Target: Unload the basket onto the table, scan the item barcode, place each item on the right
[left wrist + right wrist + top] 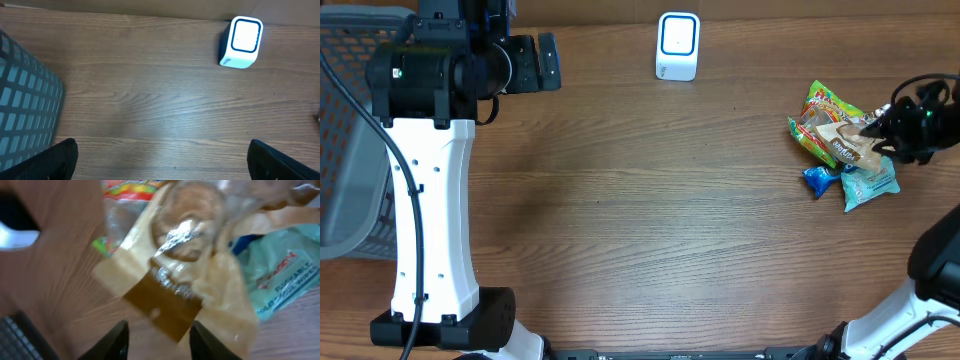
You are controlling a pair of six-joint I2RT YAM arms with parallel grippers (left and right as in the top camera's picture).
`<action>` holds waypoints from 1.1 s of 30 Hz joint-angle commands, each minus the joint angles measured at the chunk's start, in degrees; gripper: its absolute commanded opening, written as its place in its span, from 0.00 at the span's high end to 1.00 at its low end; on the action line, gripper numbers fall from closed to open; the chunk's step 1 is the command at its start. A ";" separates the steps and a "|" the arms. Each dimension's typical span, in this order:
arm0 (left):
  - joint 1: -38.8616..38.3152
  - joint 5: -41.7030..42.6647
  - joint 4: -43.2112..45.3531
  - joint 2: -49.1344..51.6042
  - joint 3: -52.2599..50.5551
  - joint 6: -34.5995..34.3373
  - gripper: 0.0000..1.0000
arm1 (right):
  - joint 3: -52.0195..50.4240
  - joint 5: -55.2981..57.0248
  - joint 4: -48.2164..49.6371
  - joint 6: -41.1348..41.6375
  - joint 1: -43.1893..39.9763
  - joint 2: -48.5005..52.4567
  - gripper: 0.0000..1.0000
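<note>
The right gripper sits at the right edge of the overhead frame, over a small heap of snack packets. In the right wrist view its two fingertips stand partly apart at the bottom of the frame. The dark lower corner of the brown cookie packet lies in the gap between them. The blur hides whether either finger touches it, and nothing looks pinched.

The brown cookie packet rests on the table, overlapping a green and red packet above it and a teal packet below it. A small blue packet lies just beside the teal one.

The white scanner stands at top centre, well apart from the heap. The left gripper, upper left beside the grey basket, is spread wide and empty.
</note>
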 commanded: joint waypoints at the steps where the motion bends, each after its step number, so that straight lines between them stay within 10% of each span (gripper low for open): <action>1: -0.11 0.04 0.07 0.15 0.09 1.05 0.00 | 7.04 -2.73 -3.52 -8.57 3.80 -10.69 0.54; 7: -0.11 0.04 0.07 0.15 0.09 1.05 0.00 | 11.37 -2.51 -7.78 -10.56 10.69 -23.02 0.44; 9: -0.11 0.02 0.07 0.15 0.09 1.05 0.00 | 11.37 -2.49 -8.15 -10.54 12.46 -26.99 0.29; 10: -0.11 0.02 0.07 0.15 0.09 1.05 0.00 | 11.37 -2.47 -8.44 -10.54 13.20 -28.79 0.00; 33: -0.11 0.04 0.07 0.15 0.09 1.05 0.00 | 11.06 5.25 -14.14 -10.36 15.34 -48.76 0.00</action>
